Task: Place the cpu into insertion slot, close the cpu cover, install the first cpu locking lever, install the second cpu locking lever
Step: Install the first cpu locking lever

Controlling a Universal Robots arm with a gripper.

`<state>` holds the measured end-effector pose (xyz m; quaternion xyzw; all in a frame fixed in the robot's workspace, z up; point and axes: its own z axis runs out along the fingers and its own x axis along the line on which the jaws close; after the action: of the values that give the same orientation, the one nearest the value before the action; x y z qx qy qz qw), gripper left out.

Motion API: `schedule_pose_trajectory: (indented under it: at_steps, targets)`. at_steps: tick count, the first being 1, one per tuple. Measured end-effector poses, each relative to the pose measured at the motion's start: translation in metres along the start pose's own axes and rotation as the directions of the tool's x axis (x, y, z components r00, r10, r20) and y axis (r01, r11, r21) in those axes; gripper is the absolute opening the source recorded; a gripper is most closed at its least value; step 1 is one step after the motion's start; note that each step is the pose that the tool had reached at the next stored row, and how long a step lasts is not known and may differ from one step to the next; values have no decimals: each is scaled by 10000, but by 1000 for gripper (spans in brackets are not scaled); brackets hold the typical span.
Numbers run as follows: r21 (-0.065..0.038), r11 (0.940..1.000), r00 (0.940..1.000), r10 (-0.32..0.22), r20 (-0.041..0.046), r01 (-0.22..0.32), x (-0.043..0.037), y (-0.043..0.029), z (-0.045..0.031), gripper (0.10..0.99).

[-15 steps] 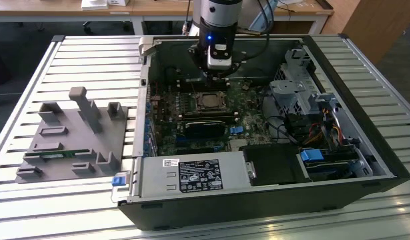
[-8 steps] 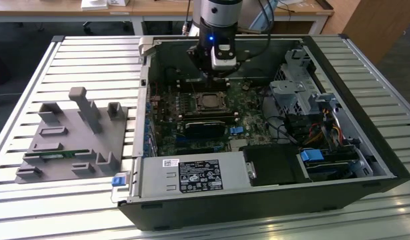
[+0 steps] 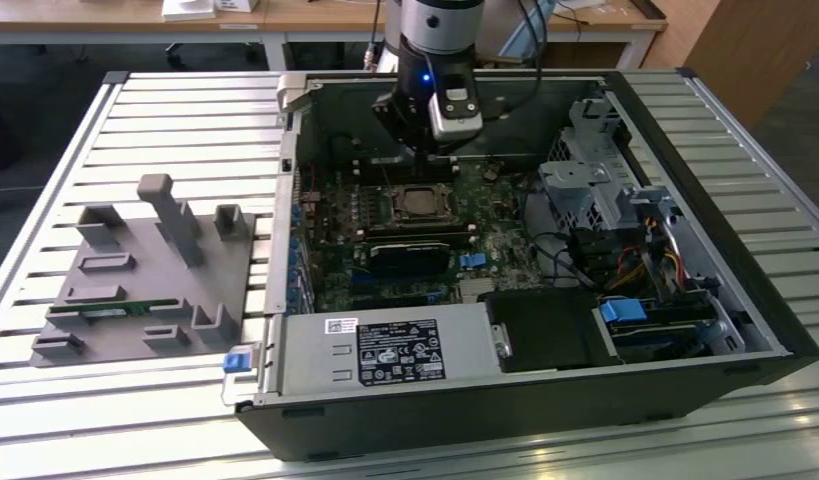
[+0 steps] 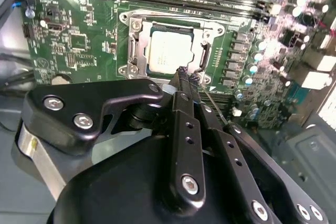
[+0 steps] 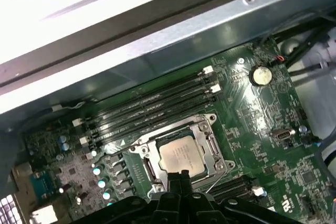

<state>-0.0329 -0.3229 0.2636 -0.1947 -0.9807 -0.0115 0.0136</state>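
Observation:
The cpu, a square chip with a dull grey top, lies flat in the insertion slot on the green board. The silver cpu cover lies flat around it, the chip showing through its window. My gripper is shut with nothing between its fingers. Its tips hover at the edge of the socket frame, just beside the chip. A thin metal rod stands up from the socket beside the fingers. In the exterior view the gripper hangs inside the case just behind the socket.
The open computer case has walls all round the board. Long memory slots run close to the socket. A black heatsink block, a drive cage and cables crowd the exterior view's right. A grey fixture stands on the slatted table.

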Motion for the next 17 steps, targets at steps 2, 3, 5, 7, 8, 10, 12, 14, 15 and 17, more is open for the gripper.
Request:
schedule_pose_trajectory:
  at_steps: [2,3,5,7,8,10,12,14,15,17]
  targets:
    - [5,9996,9996,-286,4,286,0,0,0,118]
    - [6,9992,9992,-405,12,405,0,0,0,118]
    - [1,9979,9979,-646,34,646,0,0,0,118]
    - [-6,9960,9959,-897,66,897,0,0,1,118]
    - [-12,9949,9948,-1010,92,1010,0,0,1,118]
    - [-41,9930,9928,-1181,207,1182,0,0,1,118]
    - [-106,9915,9909,-1288,390,1293,0,0,3,118]
    - [-339,9899,9900,-1361,357,1373,0,0,4,118]
    - [-513,9886,9896,-1402,313,1417,0,0,4,118]
    - [-725,9851,9876,-1547,255,1562,0,0,8,118]
